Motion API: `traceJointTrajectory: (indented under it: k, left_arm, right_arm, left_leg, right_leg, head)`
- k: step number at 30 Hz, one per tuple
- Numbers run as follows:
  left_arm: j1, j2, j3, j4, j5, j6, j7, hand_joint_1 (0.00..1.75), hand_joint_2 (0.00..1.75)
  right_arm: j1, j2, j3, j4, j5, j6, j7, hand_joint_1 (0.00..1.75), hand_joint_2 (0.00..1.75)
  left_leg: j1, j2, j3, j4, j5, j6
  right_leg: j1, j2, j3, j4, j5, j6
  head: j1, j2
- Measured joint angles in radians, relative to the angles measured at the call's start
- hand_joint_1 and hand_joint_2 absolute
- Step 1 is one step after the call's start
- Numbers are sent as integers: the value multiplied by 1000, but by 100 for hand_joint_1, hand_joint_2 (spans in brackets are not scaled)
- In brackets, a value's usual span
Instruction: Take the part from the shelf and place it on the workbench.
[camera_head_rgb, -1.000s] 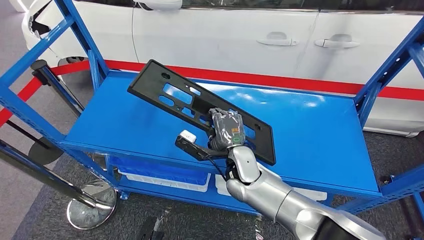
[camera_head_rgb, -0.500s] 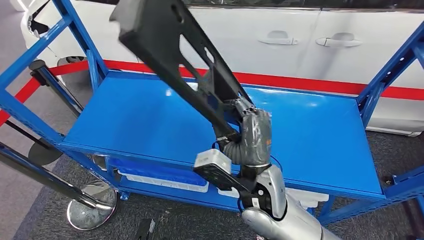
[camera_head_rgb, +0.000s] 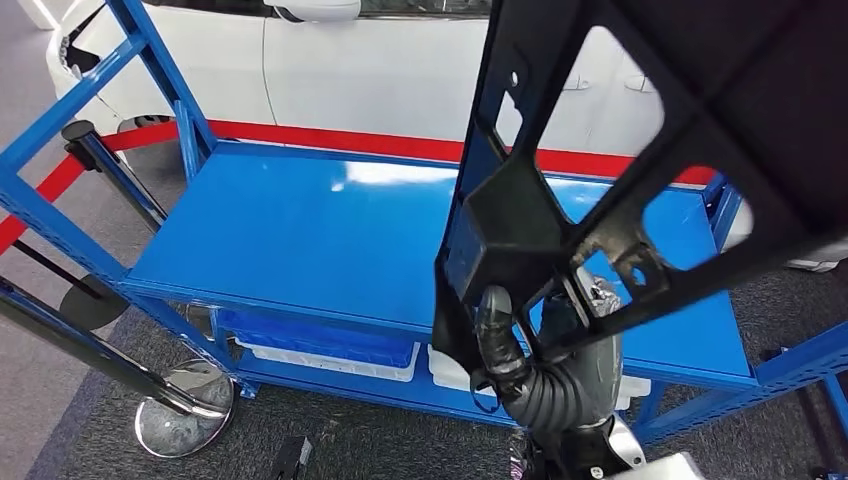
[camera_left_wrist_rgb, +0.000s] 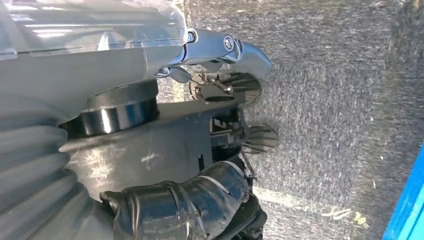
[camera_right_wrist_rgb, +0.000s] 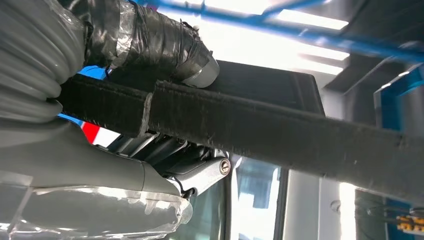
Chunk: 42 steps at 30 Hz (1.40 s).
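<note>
holding up a long black part (camera_head_rgb: 600, 140), the right hand (camera_head_rgb: 560, 370) is clamping it by a long edge, near its middle, with the panel rearing close in front of the head camera and blocking much of the right side of the scene. going left to right in the head view: the blue shelf (camera_head_rgb: 300, 240) is lying bare on its top deck, the white car (camera_head_rgb: 380, 70) is standing behind it beyond a red stripe, and then the part is towering over the shelf's right half, well clear of the surface. in the right wrist view the taped thumb is wrapping over the felt-edged rim of the part (camera_right_wrist_rgb: 280, 125) and the fingers are pressing from the other side, so the grasp is looking firm.

the left hand (camera_left_wrist_rgb: 165, 150) is hanging over grey carpet, fingers curled in and holding nothing that i can make out.

judging by its look, the part is a stiff moulded plastic panel, light for its length but awkward: held by a long edge it is likely levering hard against the fingers, so a hold on a solid rib between cut-outs would be steadier.

compared with a second ago, the part is no longer lying tilted on the shelf; it is being lifted off and swung upward toward the camera.
</note>
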Motion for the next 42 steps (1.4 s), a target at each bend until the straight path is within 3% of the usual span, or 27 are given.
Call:
traceJointTrajectory:
  k: [2,3,6,7,8,9,10,12,14,17,18,19,21,22,23,25,26,28,29,31,33,35,37,38,40,41,42]
  left_arm:
    - [1,-1,0,0,0,-1,4,0,175]
    - [1,-2,0,0,0,0,6,0,175]
    - [-1,-6,0,0,-1,4,10,0,175]
    - [-2,-7,0,0,-2,5,13,0,175]
    - [-1,-8,0,0,-2,5,18,0,175]
    - [-1,-8,0,0,-1,4,23,0,175]
    - [-1,-8,0,0,-1,2,29,0,175]
    - [-2,-7,0,0,0,-3,35,0,175]
    - [-2,-4,0,0,0,-7,37,0,175]
    - [-1,1,0,1,0,-15,37,0,175]
    - [-1,2,0,1,0,-18,36,0,175]
    - [-1,4,0,1,0,-20,35,0,175]
    - [-1,7,0,1,-1,-23,34,0,175]
    - [-2,8,0,1,-3,-25,34,0,175]
    - [-2,9,0,1,-5,-26,35,0,175]
    - [-3,10,-1,1,-11,-29,38,0,175]
    - [-3,11,-2,1,-13,-29,39,0,175]
    - [-7,16,-2,1,-14,-30,39,0,175]
    - [-9,19,-3,1,-14,-30,39,0,175]
    - [-11,22,-3,1,-14,-30,39,0,175]
    - [-12,23,-4,1,-14,-32,39,0,175]
    - [-12,24,-4,1,-14,-34,40,0,175]
    - [-12,25,-4,1,-15,-36,40,0,175]
    - [-12,25,-5,1,-15,-36,40,0,175]
    - [-12,25,-5,1,-15,-37,40,0,175]
    - [-12,24,-5,1,-15,-37,40,0,175]
    - [-12,24,-5,1,-15,-37,39,0,175]
  right_arm:
    - [32,0,0,-26,-61,0,-46,175,175]
    - [45,-1,0,-38,-83,0,-62,175,175]
    - [70,-3,0,-66,-124,0,-92,175,175]
    - [77,-4,0,-72,-134,0,-97,175,175]
    - [82,-5,0,-76,-145,0,-101,175,175]
    - [85,-6,0,-79,-155,0,-103,175,175]
    - [87,-8,0,-83,-165,0,-104,175,175]
    - [87,-11,0,-88,-180,1,-109,175,175]
    - [92,-13,0,-93,-189,1,-116,175,175]
    - [99,-15,0,-101,-199,1,-121,175,175]
    - [101,-15,0,-103,-205,1,-123,175,175]
    - [103,-16,0,-104,-211,1,-127,175,175]
    - [105,-18,0,-108,-224,1,-134,175,175]
    - [106,-18,0,-110,-229,2,-136,175,175]
    - [107,-19,0,-111,-234,2,-137,175,175]
    - [110,-20,0,-111,-243,2,-137,175,175]
    - [111,-21,0,-111,-247,2,-137,175,175]
    - [112,-21,0,-112,-256,2,-140,175,175]
    - [113,-21,0,-112,-260,2,-144,175,175]
    - [115,-22,0,-113,-266,3,-151,175,175]
    - [116,-24,0,-113,-270,4,-154,175,175]
    - [117,-26,0,-113,-272,6,-154,175,175]
    - [119,-28,0,-113,-274,6,-153,175,175]
    - [120,-29,0,-113,-277,7,-153,175,175]
    - [120,-31,0,-113,-281,7,-153,175,175]
    - [120,-32,0,-113,-282,8,-153,175,175]
    - [120,-33,0,-113,-283,8,-153,175,175]
  left_leg:
    - [1,2,-6,-14,20,10]
    - [3,4,-10,-23,33,18]
    - [6,11,-39,-33,66,31]
    - [6,12,-52,-31,75,32]
    - [7,14,-67,-27,82,31]
    - [8,15,-83,-21,90,29]
    - [10,15,-100,-14,96,25]
    - [12,15,-131,7,106,15]
    - [11,12,-147,25,115,4]
    - [11,6,-152,31,127,-12]
    - [13,5,-158,41,110,-17]
    - [15,4,-167,67,74,-21]
    - [16,4,-192,170,-32,-28]
    - [17,4,-199,229,-71,-29]
    - [16,4,-198,273,-85,-27]
    - [13,4,-158,278,-52,-16]
    - [8,4,-112,230,-27,-7]
    - [-6,4,-1,78,-24,14]
    - [-12,4,37,17,-33,21]
    - [-19,3,60,-37,-34,28]
    - [-17,8,56,-60,0,38]
    - [-11,14,41,-81,37,47]
    - [-10,17,10,-79,61,50]
    - [-8,17,-8,-74,72,47]
    - [-1,19,-52,-55,90,37]
    - [5,20,-76,-41,97,30]
    - [9,20,-101,-22,103,23]
  right_leg:
    - [-1,0,-3,-1,1,12]
    - [-1,0,-10,12,-18,16]
    - [0,0,-50,154,-151,24]
    - [0,0,-59,208,-183,28]
    - [-2,0,-57,240,-191,31]
    - [-4,0,-39,241,-178,35]
    - [-8,0,-6,207,-153,39]
    - [-13,1,82,82,-125,45]
    - [-12,6,122,11,-130,34]
    - [-9,6,109,9,-119,4]
    - [-9,3,102,8,-110,-5]
    - [-9,1,92,6,-100,-13]
    - [-7,0,68,5,-76,-22]
    - [-4,-1,53,6,-64,-24]
    - [-1,-2,38,6,-52,-25]
    - [6,-2,5,7,-28,-28]
    - [8,-2,-10,7,-16,-28]
    - [9,-2,-30,6,5,-25]
    - [7,-4,-33,2,16,-21]
    - [1,-6,-32,-11,37,-11]
    - [0,-5,-37,-11,35,-2]
    - [2,-2,-57,46,-41,5]
    - [-3,-1,-79,158,-135,14]
    - [-6,-2,-83,210,-153,19]
    - [-14,-2,-56,242,-119,33]
    - [-19,-3,-19,212,-90,41]
    - [-24,-3,26,156,-84,51]
  head:
    - [1,0]
    - [2,0]
    - [7,0]
    - [8,0]
    - [8,0]
    - [8,0]
    - [9,0]
    - [10,0]
    - [9,0]
    - [11,0]
    - [10,0]
    - [8,0]
    - [5,0]
    - [4,0]
    - [4,0]
    - [4,0]
    - [5,0]
    - [5,0]
    - [5,0]
    - [2,0]
    - [0,0]
    - [5,0]
    - [9,0]
    - [9,0]
    - [9,0]
    - [9,0]
    - [10,0]
